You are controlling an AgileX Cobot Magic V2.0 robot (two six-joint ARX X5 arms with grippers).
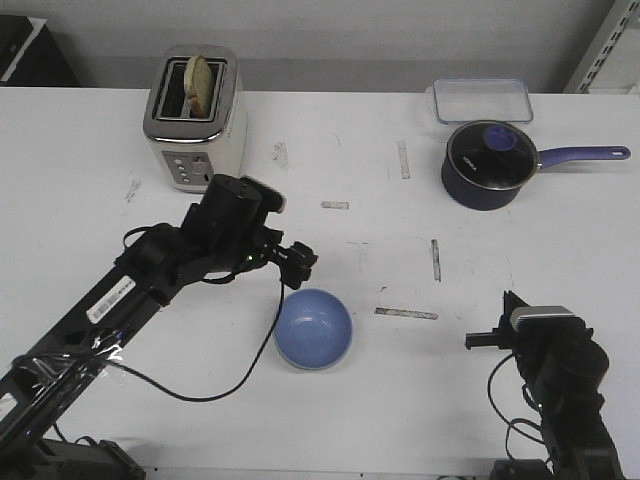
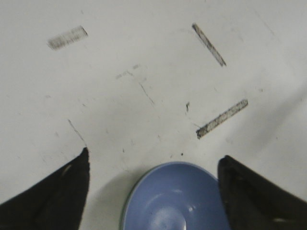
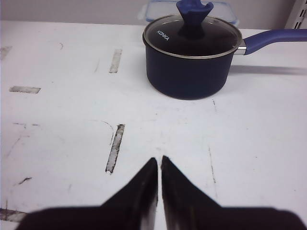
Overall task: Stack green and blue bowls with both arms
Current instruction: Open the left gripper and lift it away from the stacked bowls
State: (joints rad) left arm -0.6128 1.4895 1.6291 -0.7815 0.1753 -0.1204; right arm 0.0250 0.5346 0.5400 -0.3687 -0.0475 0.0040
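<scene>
The light blue bowl point(image 1: 313, 328) sits upright on the white table, near the middle front. In the left wrist view the blue bowl point(image 2: 177, 201) shows a thin pale green edge point(image 2: 124, 203) under its rim, so the green bowl appears nested beneath it, mostly hidden. My left gripper point(image 1: 298, 262) is open and empty, just behind and above the bowl. Its black fingers point(image 2: 57, 191) stand wide apart either side of the bowl, with the gripper point(image 2: 155, 154) holding nothing. My right gripper point(image 1: 513, 305) is shut and empty at the front right, apart from the bowls. Its tips point(image 3: 159, 158) meet above bare table.
A dark blue lidded saucepan point(image 1: 490, 163) with a long handle stands at the back right, with a clear plastic box point(image 1: 480, 99) behind it. A toaster point(image 1: 195, 118) with bread in it stands at the back left. The left arm's black cable point(image 1: 200, 390) loops over the table.
</scene>
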